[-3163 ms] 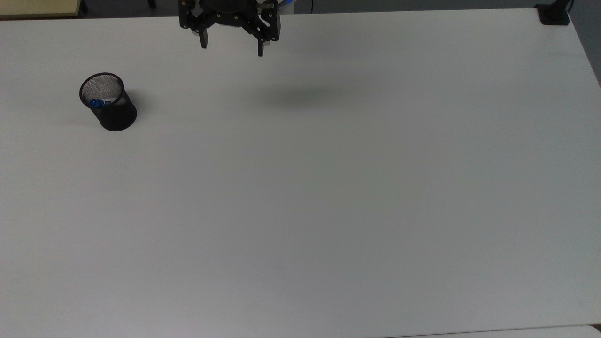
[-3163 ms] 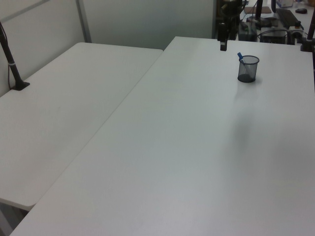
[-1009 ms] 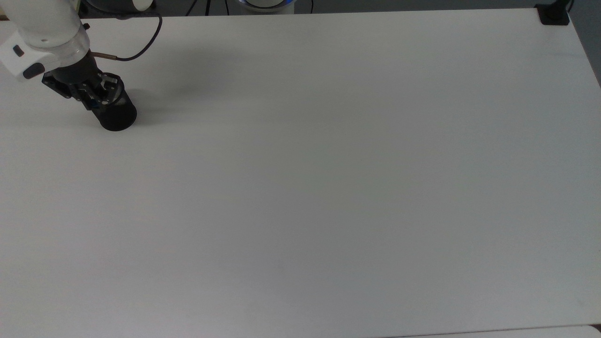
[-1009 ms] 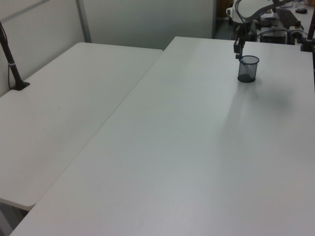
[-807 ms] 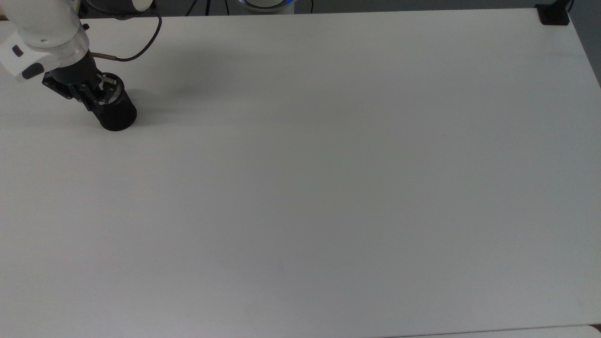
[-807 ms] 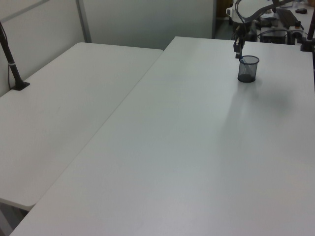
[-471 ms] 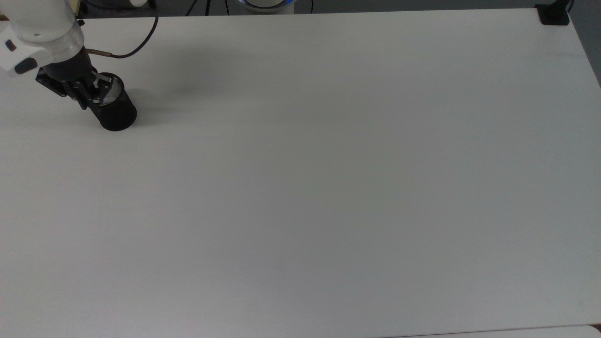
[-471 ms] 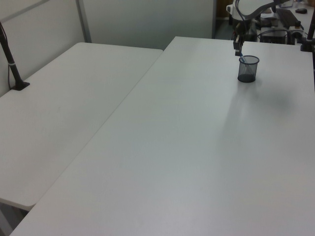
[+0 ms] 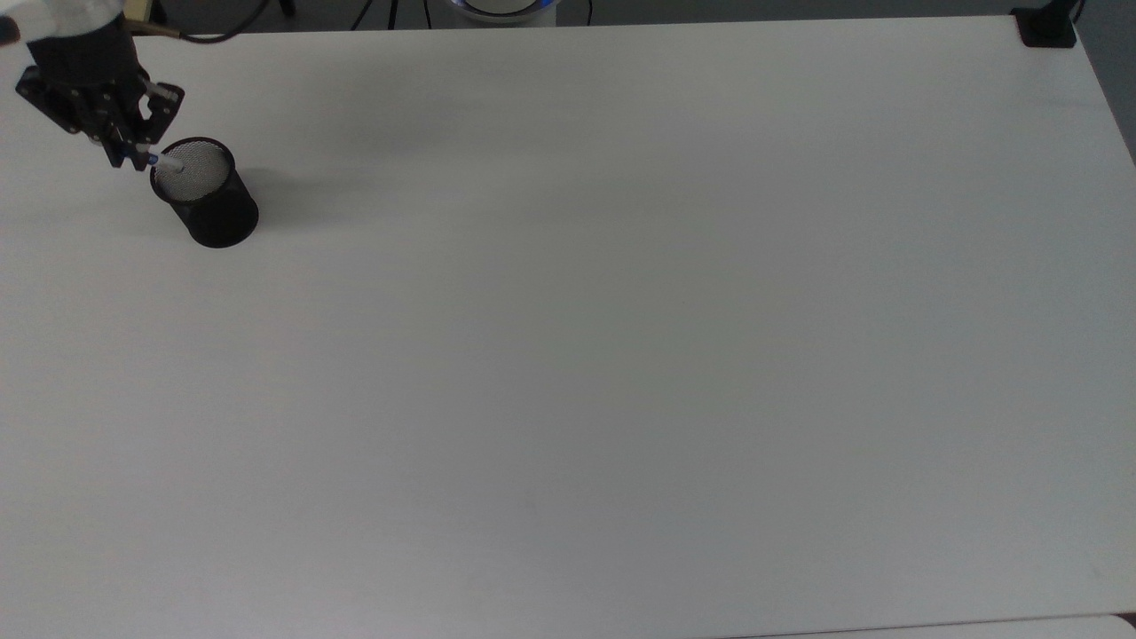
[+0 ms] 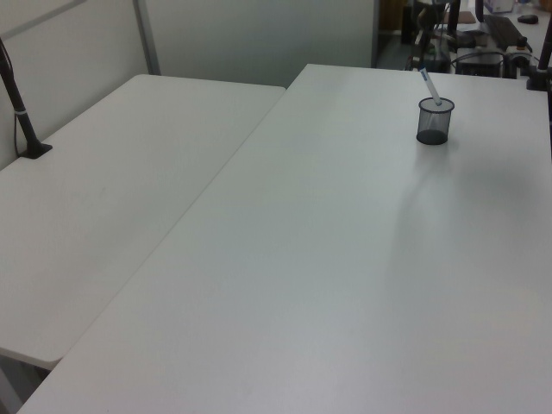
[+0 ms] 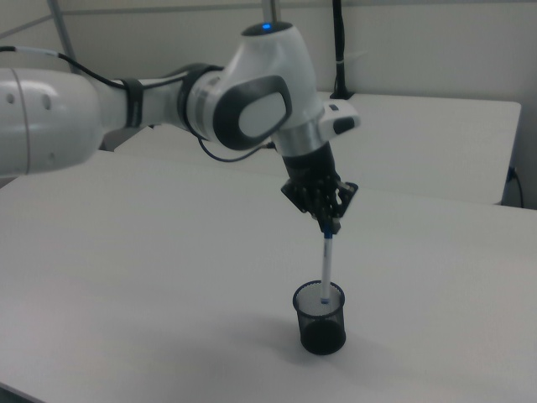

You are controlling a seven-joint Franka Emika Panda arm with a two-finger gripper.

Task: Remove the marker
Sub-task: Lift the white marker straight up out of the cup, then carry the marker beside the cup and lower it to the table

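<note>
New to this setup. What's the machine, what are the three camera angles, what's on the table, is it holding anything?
The machine is a single white robot arm ending in a black two-finger pincer.

Three fixed cameras watch one moment. The top view looks down on the large white table. The left view looks along the table with the cup at the far end. The right view is close and shows the arm best.

One thing stands on the table: a black wire-mesh pen cup, upright, near the top view's upper left corner.

The pincer is shut on the blue-capped top of a slim white-barrelled marker pen. In the right view the pen hangs nearly straight down, and its small blue lower end is level with the cup's rim, so it is almost lifted out, not quite clear.
</note>
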